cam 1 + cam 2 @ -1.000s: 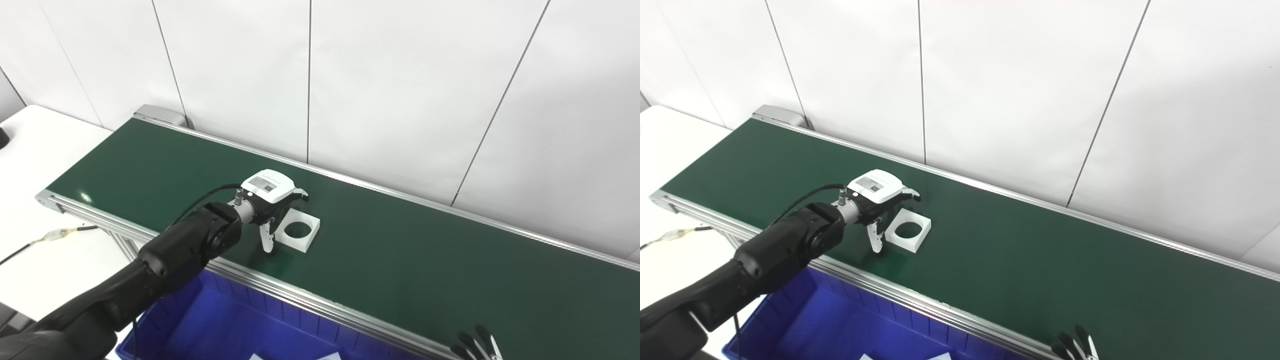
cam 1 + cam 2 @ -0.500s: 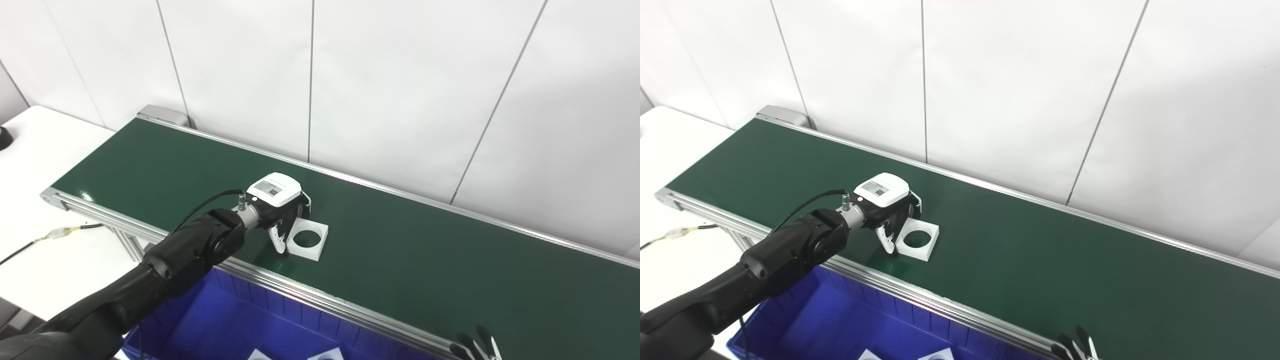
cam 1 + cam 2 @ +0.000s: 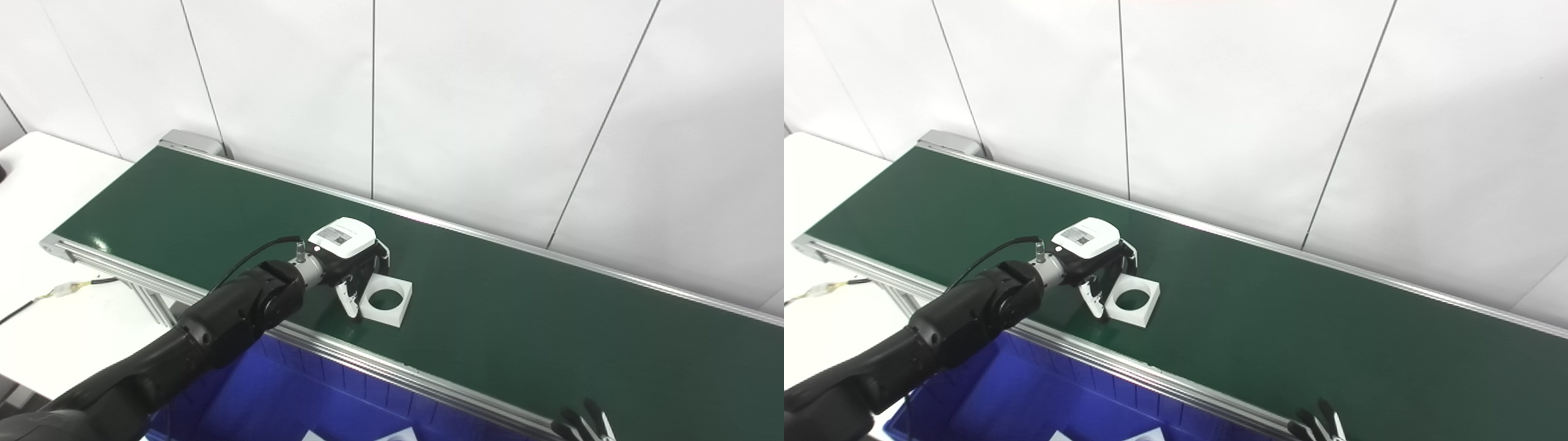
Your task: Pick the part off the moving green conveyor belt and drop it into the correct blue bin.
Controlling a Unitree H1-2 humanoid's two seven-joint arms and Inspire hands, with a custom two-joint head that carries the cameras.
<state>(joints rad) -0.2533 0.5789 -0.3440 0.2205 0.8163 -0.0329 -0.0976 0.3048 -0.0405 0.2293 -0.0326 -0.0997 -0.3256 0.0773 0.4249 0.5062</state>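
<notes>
A flat white square part with a round hole lies on the green conveyor belt near its front rail. It also shows in the right eye view. My left hand, black with a white box on its back, reaches over the rail. Its thumb is at the part's near left corner and its fingers are at the far left edge, closed on the part's left side. The part still rests flat on the belt. Only the spread fingertips of my right hand show at the bottom edge, and they hold nothing.
A blue bin stands below the belt's front rail, with white pieces at its bottom edge. A white table with a cable is at the left. A white panel wall runs behind the belt.
The left hand's fingers have gone from spread apart to curled onto the part's left side. The part and the hand have moved right along the belt. The camera has shifted a little.
</notes>
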